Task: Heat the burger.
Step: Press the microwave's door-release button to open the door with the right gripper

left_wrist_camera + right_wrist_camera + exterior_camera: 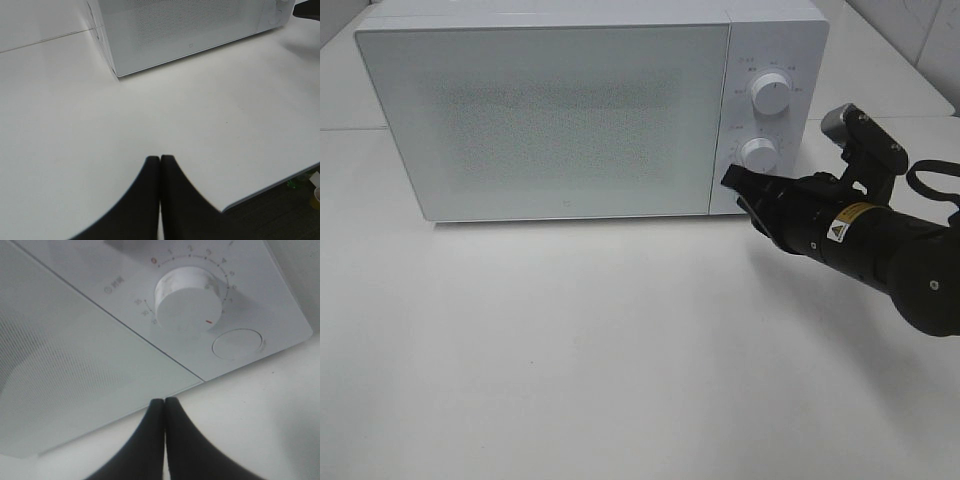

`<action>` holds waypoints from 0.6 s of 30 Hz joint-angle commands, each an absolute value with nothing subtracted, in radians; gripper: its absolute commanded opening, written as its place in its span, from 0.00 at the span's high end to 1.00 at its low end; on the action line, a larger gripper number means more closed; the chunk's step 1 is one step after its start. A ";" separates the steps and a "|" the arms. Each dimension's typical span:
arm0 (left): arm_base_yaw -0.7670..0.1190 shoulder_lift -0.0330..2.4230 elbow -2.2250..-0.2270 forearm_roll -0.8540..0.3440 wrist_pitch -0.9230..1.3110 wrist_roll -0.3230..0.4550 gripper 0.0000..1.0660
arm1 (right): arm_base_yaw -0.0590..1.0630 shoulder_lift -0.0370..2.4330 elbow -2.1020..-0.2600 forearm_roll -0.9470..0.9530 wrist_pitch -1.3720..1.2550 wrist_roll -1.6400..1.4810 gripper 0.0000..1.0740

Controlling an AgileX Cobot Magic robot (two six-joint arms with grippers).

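The burger is out of view. A white microwave (pixel 570 110) stands at the back of the table with its door shut. My right gripper (pixel 732 178) is shut with nothing in it, its tips just below and left of the lower knob (pixel 758 153). In the right wrist view the shut fingertips (pixel 164 401) sit under the door's corner, close to the timer knob (pixel 186 302) and a round button (pixel 237 343). My left gripper (pixel 160 159) is shut and empty over bare table, well away from the microwave (pixel 190 25).
An upper knob (pixel 769 95) sits above the lower one on the control panel. The white table (pixel 570 350) stretches in front of the microwave. Its front edge (pixel 270 187) shows in the left wrist view, with floor beyond.
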State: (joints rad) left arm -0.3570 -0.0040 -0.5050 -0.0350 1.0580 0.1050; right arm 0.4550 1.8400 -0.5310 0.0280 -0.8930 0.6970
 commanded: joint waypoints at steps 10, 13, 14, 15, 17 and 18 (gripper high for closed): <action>-0.351 -0.026 -0.503 -0.040 1.042 0.104 1.00 | 0.456 1.839 -0.535 0.034 -0.949 1.195 1.00; -0.351 -0.026 -0.503 -0.040 1.042 0.104 1.00 | 0.456 1.839 -0.535 0.057 -0.949 1.274 0.99; -0.351 -0.026 -0.503 -0.040 1.042 0.104 1.00 | 0.456 1.839 -0.535 0.057 -0.949 1.274 0.99; -0.351 -0.026 -0.503 -0.040 1.042 0.104 1.00 | 0.456 1.839 -0.535 0.080 -0.949 1.291 0.99; -0.351 -0.026 -0.503 -0.040 1.042 0.105 1.00 | 0.456 1.839 -0.535 0.107 -0.949 1.297 0.98; -0.351 -0.026 -0.503 -0.040 1.042 0.105 1.00 | 0.456 1.839 -0.535 0.113 -0.949 1.297 0.98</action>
State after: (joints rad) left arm -0.3570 -0.0040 -0.5050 -0.0350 1.0580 0.1050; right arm 0.4550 1.8400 -0.5310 0.0860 -0.9400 1.2800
